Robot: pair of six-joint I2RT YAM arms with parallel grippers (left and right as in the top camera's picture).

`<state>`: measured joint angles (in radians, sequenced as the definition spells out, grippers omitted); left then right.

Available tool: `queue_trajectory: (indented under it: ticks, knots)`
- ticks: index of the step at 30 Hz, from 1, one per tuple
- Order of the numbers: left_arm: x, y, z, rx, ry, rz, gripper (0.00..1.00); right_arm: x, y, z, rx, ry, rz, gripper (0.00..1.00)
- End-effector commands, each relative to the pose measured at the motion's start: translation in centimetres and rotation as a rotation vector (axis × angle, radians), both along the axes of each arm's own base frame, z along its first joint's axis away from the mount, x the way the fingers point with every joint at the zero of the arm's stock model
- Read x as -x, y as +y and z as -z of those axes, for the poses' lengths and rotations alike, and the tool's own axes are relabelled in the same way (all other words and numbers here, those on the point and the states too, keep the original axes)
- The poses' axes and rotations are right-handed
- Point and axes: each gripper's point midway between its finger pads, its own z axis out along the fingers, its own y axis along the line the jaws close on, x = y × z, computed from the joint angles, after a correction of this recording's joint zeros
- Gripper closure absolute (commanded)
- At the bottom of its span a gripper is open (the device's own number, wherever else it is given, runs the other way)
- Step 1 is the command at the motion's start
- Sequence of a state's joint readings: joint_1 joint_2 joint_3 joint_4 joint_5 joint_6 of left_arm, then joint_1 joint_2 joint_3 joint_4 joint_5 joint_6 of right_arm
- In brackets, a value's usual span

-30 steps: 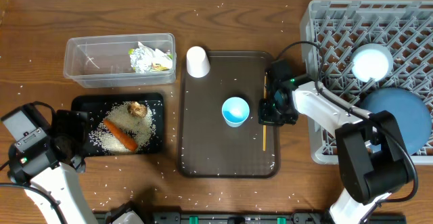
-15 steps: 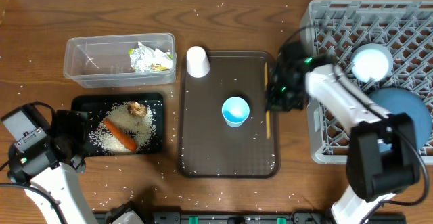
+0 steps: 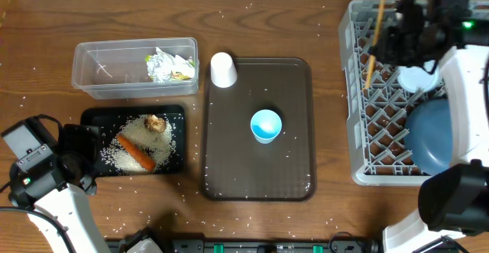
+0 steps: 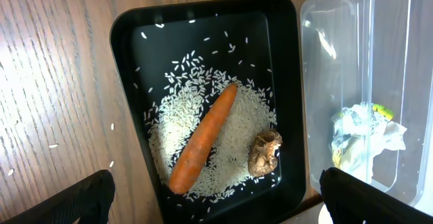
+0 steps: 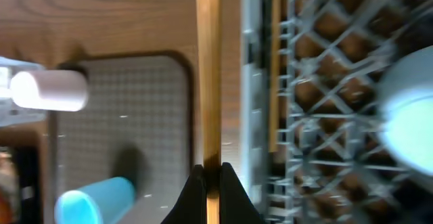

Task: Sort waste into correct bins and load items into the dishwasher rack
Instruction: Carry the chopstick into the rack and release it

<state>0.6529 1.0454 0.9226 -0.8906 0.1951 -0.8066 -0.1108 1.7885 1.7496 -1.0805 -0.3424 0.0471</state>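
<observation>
Up from the brown serving tray (image 3: 229, 161) has swung the right pincer (image 5: 210, 175), which now hangs over the left edge of the grey dishwasher rack (image 3: 357, 142), clenched on a thin wooden chopstick (image 5: 208, 68) that juts straight out from its tips. A second slim wooden stick (image 5: 274, 68) seems to lie inside the rack's lattice of pegs, though blur hides the detail. Deeper in the rack stand a round white bowl (image 3: 419, 76) and a big blue plate (image 3: 432, 134), tilted on edge.

On the dimpled brown tray sits a light-blue cup (image 3: 266, 124), mouth up; a white cup (image 3: 222, 69) stands at its far left corner.

Left pincer (image 4: 216, 200) — released, fingers wide — hovers over the glossy black tray (image 4: 128, 82) holding a tapered orange carrot (image 4: 203, 139), a knobbly brown lump (image 4: 265, 153) and white rice grains (image 4: 237, 116). Beside it, the clear tub (image 4: 379, 41) holds a crumpled wrapper (image 4: 365, 132). Stray grains dot the wood-grain tabletop (image 3: 76, 8).
</observation>
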Motion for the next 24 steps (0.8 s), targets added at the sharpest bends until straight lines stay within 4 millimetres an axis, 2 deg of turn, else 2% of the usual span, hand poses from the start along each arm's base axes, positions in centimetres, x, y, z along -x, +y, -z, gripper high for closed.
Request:
queue_trajectory:
  ticks: [1,4,10,12,16,19,24]
  knots:
    - [0.1,0.4,-0.4,-0.023,0.003,0.001,0.02,-0.1,-2.1,-0.3,0.138,-0.038,-0.048,0.99]
    - [0.1,0.4,-0.4,-0.023,0.003,0.001,0.02,-0.5,-3.6,0.2,0.212,-0.031,-0.012,0.99]
    - [0.1,0.4,-0.4,-0.023,0.003,0.001,0.02,-0.9,-3.5,1.1,0.21,-0.013,-0.013,0.96]
    - [0.1,0.4,-0.4,-0.023,0.003,0.001,0.02,-0.9,-3.2,1.8,0.204,0.005,-0.018,0.91]
    - [0.1,0.4,-0.4,-0.023,0.003,0.001,0.02,-1.1,-2.3,3.1,0.19,0.036,-0.036,0.75]
    - [0.1,0.4,-0.4,-0.023,0.003,0.001,0.02,-1.1,-1.6,3.9,0.187,0.06,-0.053,0.56]
    - [0.1,0.4,-0.4,-0.023,0.003,0.001,0.02,-0.6,-1.3,4.2,0.17,0.093,-0.021,0.33]
